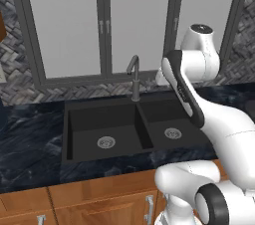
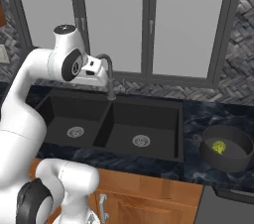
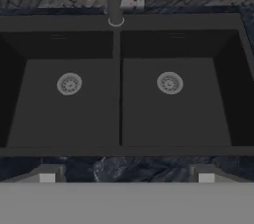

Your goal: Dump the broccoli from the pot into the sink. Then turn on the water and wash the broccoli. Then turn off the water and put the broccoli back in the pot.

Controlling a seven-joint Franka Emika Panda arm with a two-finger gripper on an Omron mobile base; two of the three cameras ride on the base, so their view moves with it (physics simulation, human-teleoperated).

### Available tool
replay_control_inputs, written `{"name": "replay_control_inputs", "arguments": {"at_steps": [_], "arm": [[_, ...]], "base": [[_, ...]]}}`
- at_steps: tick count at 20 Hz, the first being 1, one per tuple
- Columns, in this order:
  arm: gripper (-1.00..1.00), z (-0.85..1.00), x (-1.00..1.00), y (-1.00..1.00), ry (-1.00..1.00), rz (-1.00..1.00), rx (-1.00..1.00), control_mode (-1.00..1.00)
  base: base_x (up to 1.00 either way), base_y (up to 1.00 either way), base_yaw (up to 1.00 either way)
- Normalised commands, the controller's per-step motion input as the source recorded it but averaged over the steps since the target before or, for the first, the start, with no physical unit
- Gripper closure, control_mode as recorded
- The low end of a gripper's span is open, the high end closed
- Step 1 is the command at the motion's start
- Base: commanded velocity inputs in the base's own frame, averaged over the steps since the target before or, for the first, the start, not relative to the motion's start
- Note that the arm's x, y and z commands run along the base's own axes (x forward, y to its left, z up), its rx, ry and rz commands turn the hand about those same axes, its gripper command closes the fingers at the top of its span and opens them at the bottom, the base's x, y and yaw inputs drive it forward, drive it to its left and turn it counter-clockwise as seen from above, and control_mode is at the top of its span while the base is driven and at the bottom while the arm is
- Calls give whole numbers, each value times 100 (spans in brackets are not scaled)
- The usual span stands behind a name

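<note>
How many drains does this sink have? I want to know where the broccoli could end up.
2: one drain in the left basin, one in the right basin of the sink.

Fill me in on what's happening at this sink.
Nothing is being handled yet. The white robot arm's gripper hangs over the matte black double-basin sink, jaws wide open and holding nothing. Both basins are bare, and no water runs from the slim grey gooseneck faucet. The small yellow-green broccoli sits in the round dark grey pot on the counter right of the sink.
</note>
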Motion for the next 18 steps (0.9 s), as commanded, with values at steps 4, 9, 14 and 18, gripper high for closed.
{"name": "replay_control_inputs", "arguments": {"at_steps": [4,9,14,18], "arm": [[-100,-1,-28,-29,0,-20,6,-100],[-100,0,-27,-40,2,-25,8,-100],[-100,0,-19,-48,3,-24,9,-100],[-100,0,-13,-55,8,-29,8,-100]], "base": [[0,0,0],[0,0,0],[0,0,0],[0,0,0]]}}
